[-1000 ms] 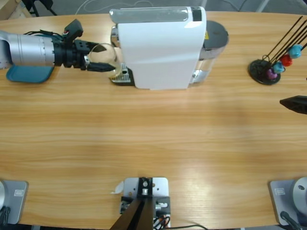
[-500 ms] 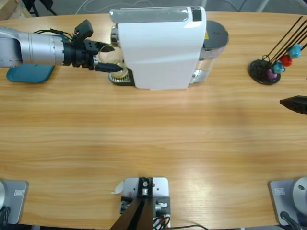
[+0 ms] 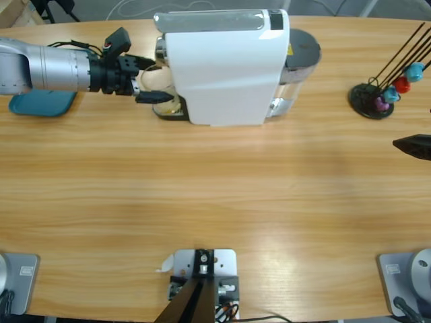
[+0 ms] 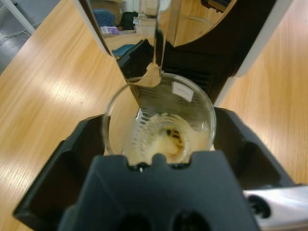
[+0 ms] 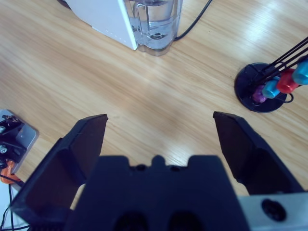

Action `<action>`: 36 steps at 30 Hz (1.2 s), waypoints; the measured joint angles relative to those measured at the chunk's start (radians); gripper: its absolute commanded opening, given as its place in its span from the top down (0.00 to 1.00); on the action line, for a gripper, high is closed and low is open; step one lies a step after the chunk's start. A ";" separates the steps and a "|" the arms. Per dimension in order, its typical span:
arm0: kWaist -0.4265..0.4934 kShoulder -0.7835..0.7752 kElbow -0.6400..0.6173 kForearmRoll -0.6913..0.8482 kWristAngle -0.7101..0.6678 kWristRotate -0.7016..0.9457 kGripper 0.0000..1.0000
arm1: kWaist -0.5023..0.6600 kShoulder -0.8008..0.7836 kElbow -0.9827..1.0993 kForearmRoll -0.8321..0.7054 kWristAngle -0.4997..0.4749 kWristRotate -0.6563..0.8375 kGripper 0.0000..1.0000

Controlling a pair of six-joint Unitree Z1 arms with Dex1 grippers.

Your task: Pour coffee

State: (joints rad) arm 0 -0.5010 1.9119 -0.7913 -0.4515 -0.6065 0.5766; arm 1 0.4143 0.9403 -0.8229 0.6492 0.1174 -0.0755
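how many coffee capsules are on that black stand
4 show: a light blue one highest, a red one below it, a teal one next, and a purple one lowest, by the stand's base. More may be hidden behind them.

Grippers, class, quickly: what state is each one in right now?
Left gripper: jaws open around the clear glass cup of pale tan coffee.
Right gripper: jaws open, holding nothing.
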 measured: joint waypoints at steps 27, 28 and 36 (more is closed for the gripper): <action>0.027 -0.361 0.216 0.006 0.062 -0.232 0.00 | 0.000 -0.012 0.000 0.000 0.000 0.000 0.00; 0.027 -0.386 0.231 0.015 0.076 -0.260 0.00 | 0.000 -0.013 0.000 0.000 0.000 0.000 0.00; 0.024 -0.552 0.265 0.206 0.267 -0.487 0.00 | 0.000 -0.028 -0.001 0.000 -0.015 0.006 0.00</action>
State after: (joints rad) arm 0 -0.4775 1.3603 -0.5268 -0.2459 -0.3396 0.0891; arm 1 0.4143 0.9119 -0.8239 0.6496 0.1019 -0.0698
